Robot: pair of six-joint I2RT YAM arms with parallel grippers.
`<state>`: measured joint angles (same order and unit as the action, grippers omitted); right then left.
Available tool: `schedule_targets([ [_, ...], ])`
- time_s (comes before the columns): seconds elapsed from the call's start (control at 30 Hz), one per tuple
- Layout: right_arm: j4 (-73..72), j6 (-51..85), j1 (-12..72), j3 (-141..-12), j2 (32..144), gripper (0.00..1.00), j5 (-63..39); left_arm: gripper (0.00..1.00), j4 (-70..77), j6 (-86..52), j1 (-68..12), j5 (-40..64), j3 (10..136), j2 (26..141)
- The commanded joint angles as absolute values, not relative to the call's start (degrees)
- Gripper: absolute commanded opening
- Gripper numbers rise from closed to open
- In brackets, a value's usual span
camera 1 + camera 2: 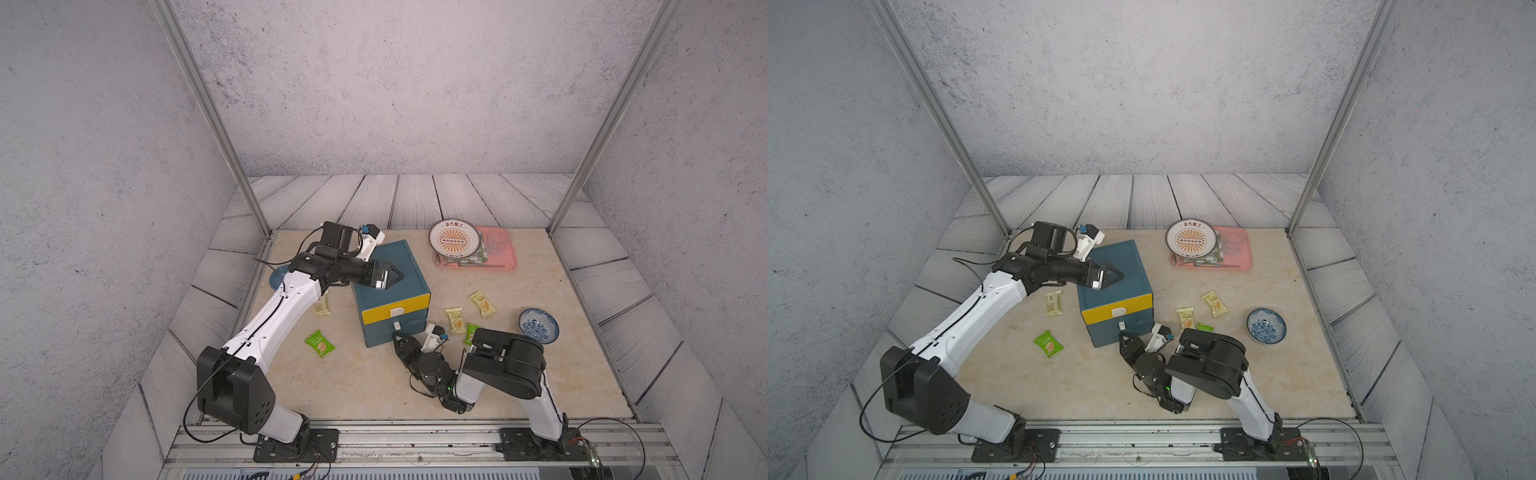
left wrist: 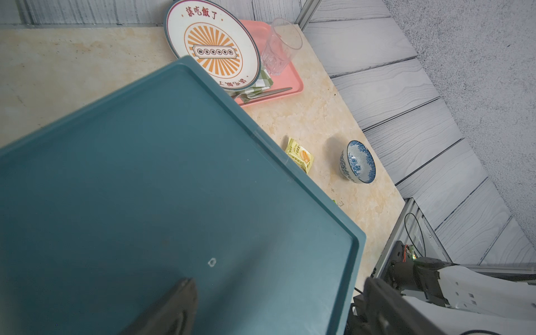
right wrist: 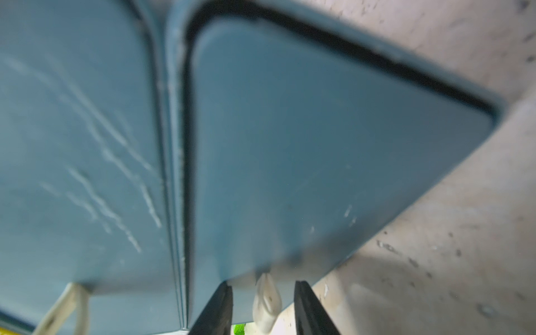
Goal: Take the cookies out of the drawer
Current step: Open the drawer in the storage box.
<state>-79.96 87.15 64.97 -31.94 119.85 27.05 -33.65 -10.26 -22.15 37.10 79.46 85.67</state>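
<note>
The teal cabinet (image 1: 390,266) has a yellow top drawer (image 1: 395,311) and two teal drawers (image 1: 409,328) below it, all pushed in. Its contents are hidden. Several cookies lie on the table: pale yellow packets (image 1: 454,319) (image 1: 482,303) (image 1: 322,307) and green ones (image 1: 319,343) (image 1: 471,332). My right gripper (image 1: 397,334) (image 3: 264,285) stands open at the bottom teal drawer's front, its fingers either side of the white handle (image 3: 266,301) without touching it. My left gripper (image 1: 397,276) (image 2: 278,282) is open wide just over the cabinet's top.
A pink tray (image 1: 509,259) at the back right holds a patterned plate (image 1: 453,241), a clear glass (image 1: 496,241) and cutlery. A blue-and-white bowl (image 1: 538,326) sits to the right of my right arm. A blue dish (image 1: 276,276) shows behind my left arm.
</note>
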Motion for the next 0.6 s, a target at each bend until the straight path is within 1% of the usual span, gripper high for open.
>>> schedule_targets([
  [0.0, -80.34, 87.87, 64.43, -32.3, 120.86, 0.29, 26.89, 0.96, -41.37, -10.46, -21.86, 34.55, 76.89, 87.05],
  [0.03, -80.33, 87.96, 64.37, -32.15, 120.76, 0.24, 26.99, 0.96, -41.47, -10.37, -21.8, 34.46, 76.9, 87.09],
  [0.13, -80.29, 88.02, 64.07, -31.48, 120.19, 0.14, 27.26, 0.96, -41.46, -10.37, -21.8, 34.43, 76.77, 87.18],
  [0.3, -80.34, 88.33, 63.58, -30.13, 119.43, 0.0, 27.17, 0.96, -41.28, -10.33, -21.8, 34.48, 76.52, 87.34],
  [0.57, -80.29, 88.68, 63.93, -27.28, 117.27, 0.0, 20.59, 0.96, -41.18, -10.29, -21.8, 33.75, 76.81, 88.89],
])
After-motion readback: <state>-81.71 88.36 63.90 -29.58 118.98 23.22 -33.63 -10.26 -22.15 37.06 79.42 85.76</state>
